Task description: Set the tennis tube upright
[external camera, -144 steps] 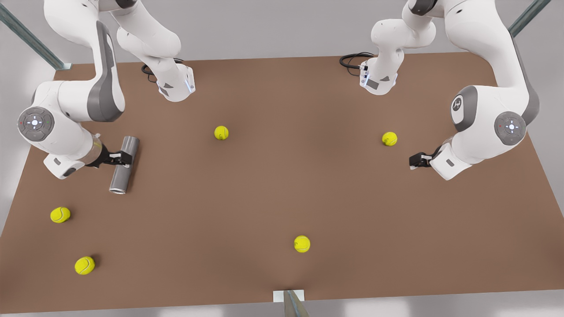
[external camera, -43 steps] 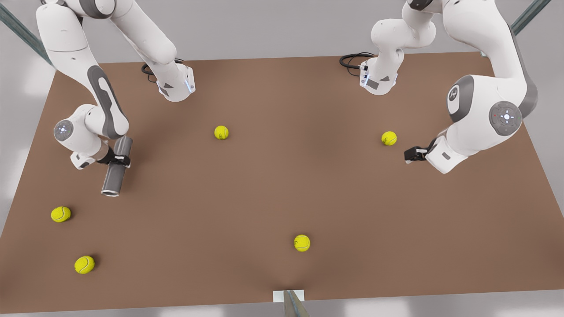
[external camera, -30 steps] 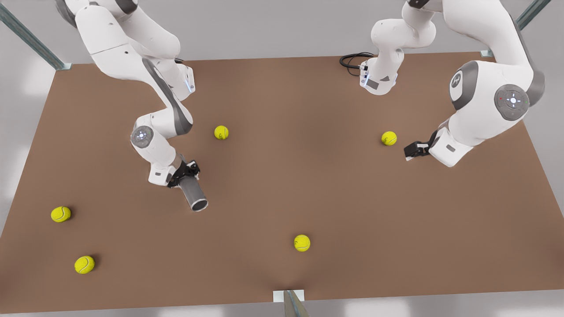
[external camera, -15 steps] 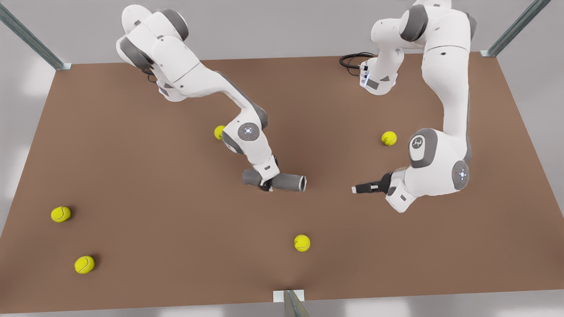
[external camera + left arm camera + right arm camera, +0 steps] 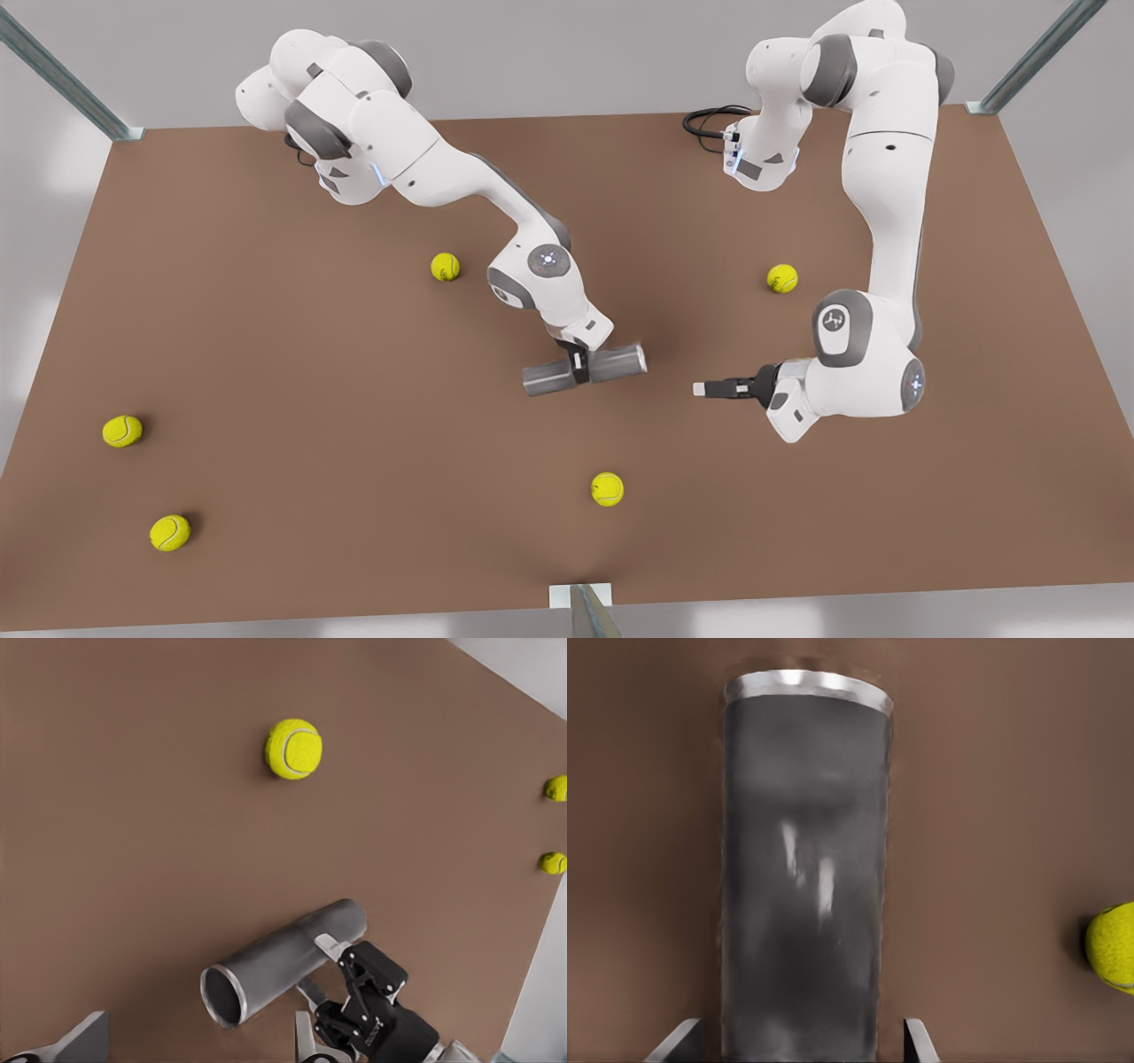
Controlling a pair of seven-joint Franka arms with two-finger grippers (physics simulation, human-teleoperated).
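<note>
Two grippers mid-frame, front view. Right gripper (image 5: pixel 580 365) pinching tennis tube (image 5: pixel 545 378) midway, tube horizontal. Left gripper (image 5: pixel 709 388) spread, near tube's end. Handover step; next likely left gripper takes tube.

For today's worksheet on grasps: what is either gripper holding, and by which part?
The right gripper grips the tennis tube around its middle; the left gripper is open nearby, holding nothing.
</note>
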